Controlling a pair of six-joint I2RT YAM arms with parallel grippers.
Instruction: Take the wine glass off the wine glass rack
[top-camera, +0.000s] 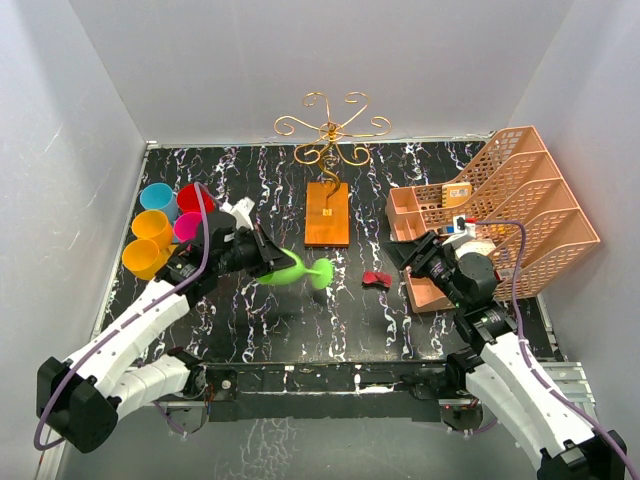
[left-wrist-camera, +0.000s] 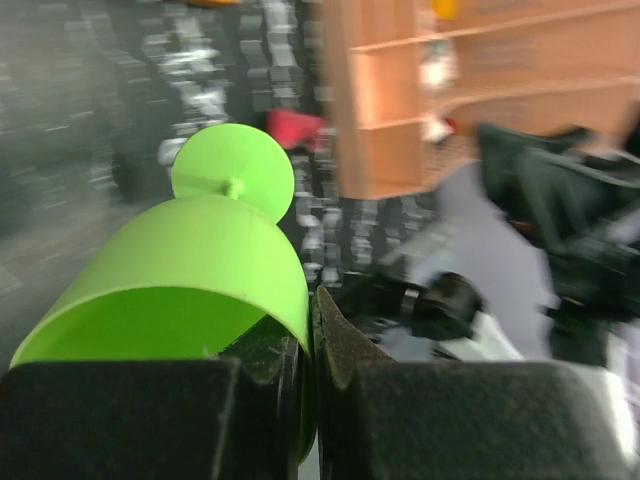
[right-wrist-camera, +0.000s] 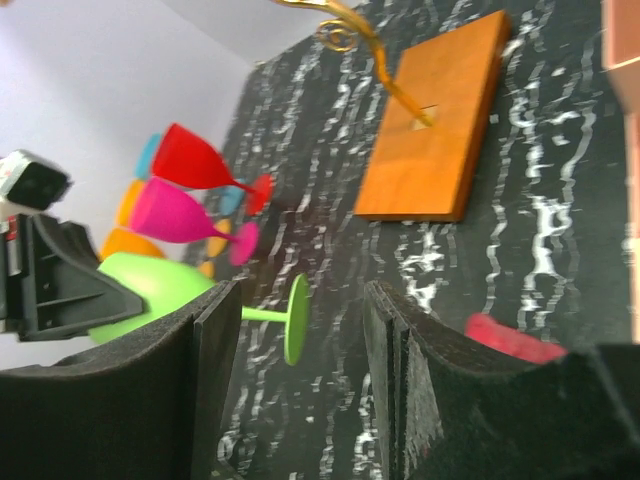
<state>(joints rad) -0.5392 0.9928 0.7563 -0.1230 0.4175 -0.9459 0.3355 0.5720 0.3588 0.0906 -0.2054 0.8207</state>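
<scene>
My left gripper (top-camera: 268, 258) is shut on the rim of a lime green wine glass (top-camera: 297, 271), held sideways above the table with its foot pointing right. In the left wrist view the glass bowl (left-wrist-camera: 190, 270) takes up the lower left and its wall is pinched between the fingers (left-wrist-camera: 345, 350). The gold wire rack (top-camera: 330, 130) on its orange-brown wooden base (top-camera: 327, 212) stands at the back middle with nothing hanging on it. My right gripper (top-camera: 420, 252) is open and empty, to the right of the glass. The right wrist view shows the glass (right-wrist-camera: 290, 318) and the base (right-wrist-camera: 435, 125).
Red, pink, blue and orange glasses (top-camera: 165, 225) lie grouped at the left. A peach lattice organiser (top-camera: 505, 215) stands at the right. A small red object (top-camera: 377, 279) lies on the black marbled table (top-camera: 350, 320) between the arms.
</scene>
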